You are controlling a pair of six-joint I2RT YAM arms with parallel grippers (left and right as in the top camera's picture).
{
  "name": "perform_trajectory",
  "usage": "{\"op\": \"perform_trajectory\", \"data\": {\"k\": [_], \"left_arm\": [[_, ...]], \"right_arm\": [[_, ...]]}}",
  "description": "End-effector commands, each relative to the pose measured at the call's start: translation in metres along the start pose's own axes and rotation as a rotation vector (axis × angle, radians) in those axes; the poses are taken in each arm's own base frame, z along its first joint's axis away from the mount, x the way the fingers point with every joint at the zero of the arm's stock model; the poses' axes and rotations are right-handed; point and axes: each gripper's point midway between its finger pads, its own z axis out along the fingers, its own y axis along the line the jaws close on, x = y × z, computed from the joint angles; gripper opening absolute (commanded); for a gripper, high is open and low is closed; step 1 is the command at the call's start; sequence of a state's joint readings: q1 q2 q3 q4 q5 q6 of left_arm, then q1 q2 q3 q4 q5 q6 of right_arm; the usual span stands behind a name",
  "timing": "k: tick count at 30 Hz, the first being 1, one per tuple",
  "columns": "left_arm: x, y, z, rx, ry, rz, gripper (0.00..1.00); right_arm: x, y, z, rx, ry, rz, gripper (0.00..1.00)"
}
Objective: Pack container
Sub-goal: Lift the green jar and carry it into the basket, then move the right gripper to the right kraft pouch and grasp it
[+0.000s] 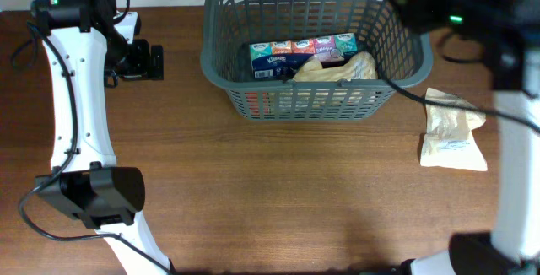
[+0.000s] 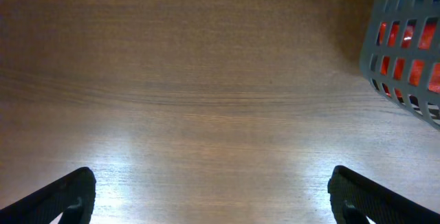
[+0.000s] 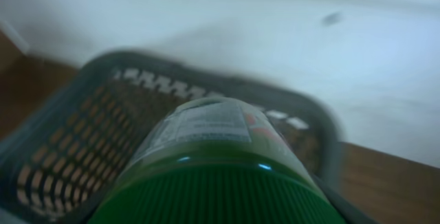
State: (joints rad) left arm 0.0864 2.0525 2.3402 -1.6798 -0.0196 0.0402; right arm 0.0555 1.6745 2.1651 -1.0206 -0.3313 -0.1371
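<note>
Container [image 1: 312, 102]: dark grey slotted basket, upper centre of the overhead frame, on a brown wood-grain worktop [image 1: 278, 191]. The right fingers [image 3: 335, 207], clamped on a green-capped bottle [image 3: 220, 169], sit over its upper right corner. Left fingers [image 2: 69, 200] spread apart over bare worktop at its left; inside, tissue packs [image 1: 304, 54] and beige bag [image 1: 337, 70]; pale packet [image 1: 454, 132] outside, right.

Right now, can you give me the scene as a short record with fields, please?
container: grey slotted basket on the table
inside it: tissue pack, beige bag
outside it: pale packet on the table, to the right of the container
left hand: open, empty, above the table
right hand: holds a green-capped bottle above the container
</note>
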Motion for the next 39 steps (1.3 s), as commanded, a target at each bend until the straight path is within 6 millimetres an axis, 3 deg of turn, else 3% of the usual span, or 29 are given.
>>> {"op": "perform_trajectory", "data": {"k": [1,3,5,6,11,14,16,19,23,25,26,28,30,31,32,35,37,39], "left_arm": [[0.001,0.002,-0.001,-0.007,0.000,-0.012,0.99],[0.001,0.002,-0.001,-0.007,0.000,-0.012,0.99],[0.001,0.002,-0.001,-0.007,0.000,-0.012,0.99],[0.001,0.002,-0.001,-0.007,0.000,-0.012,0.99],[0.001,0.002,-0.001,-0.007,0.000,-0.012,0.99],[0.001,0.002,-0.001,-0.007,0.000,-0.012,0.99],[0.001,0.002,-0.001,-0.007,0.000,-0.012,0.99],[0.001,0.002,-0.001,-0.007,0.000,-0.012,0.99],[0.001,0.002,-0.001,-0.007,0.000,-0.012,0.99],[0.001,0.002,-0.001,-0.007,0.000,-0.012,0.99],[0.001,0.002,-0.001,-0.007,0.000,-0.012,0.99],[0.001,0.002,-0.001,-0.007,0.000,-0.012,0.99],[0.001,0.002,-0.001,-0.007,0.000,-0.012,0.99],[0.001,0.002,-0.001,-0.007,0.000,-0.012,0.99],[0.001,0.002,-0.001,-0.007,0.000,-0.012,0.99],[0.001,0.002,-0.001,-0.007,0.000,-0.012,0.99],[0.001,0.002,-0.001,-0.007,0.000,-0.012,0.99],[0.001,0.002,-0.001,-0.007,0.000,-0.012,0.99]], "right_arm": [[0.041,0.014,0.077,-0.080,0.158,-0.027,0.04],[0.075,0.012,0.121,-0.099,0.263,-0.004,0.04],[0.100,0.008,0.145,-0.105,0.333,0.021,0.04],[0.135,0.002,0.173,-0.109,0.429,0.051,0.04],[0.185,-0.003,0.206,-0.118,0.554,0.086,0.04],[0.193,-0.006,0.213,-0.118,0.568,0.092,0.07],[0.191,-0.007,0.213,-0.115,0.563,0.092,0.57],[0.182,-0.011,0.207,-0.102,0.548,0.089,0.72],[0.130,-0.023,0.169,-0.009,0.471,0.050,0.74],[0.086,-0.028,0.136,0.042,0.380,0.030,0.77],[0.060,-0.028,0.111,0.079,0.323,0.010,0.77],[0.031,-0.034,0.075,0.152,0.251,-0.011,0.78],[0.000,-0.057,0.013,0.339,0.166,-0.032,0.82],[-0.004,-0.062,0.001,0.373,0.150,-0.030,0.82],[-0.012,-0.077,-0.031,0.455,0.107,0.009,0.82],[-0.015,-0.115,-0.090,0.587,0.034,0.115,0.82],[-0.008,-0.142,-0.116,0.666,0.016,0.202,0.82],[0.016,-0.189,-0.143,0.785,0.011,0.384,0.82]]}}
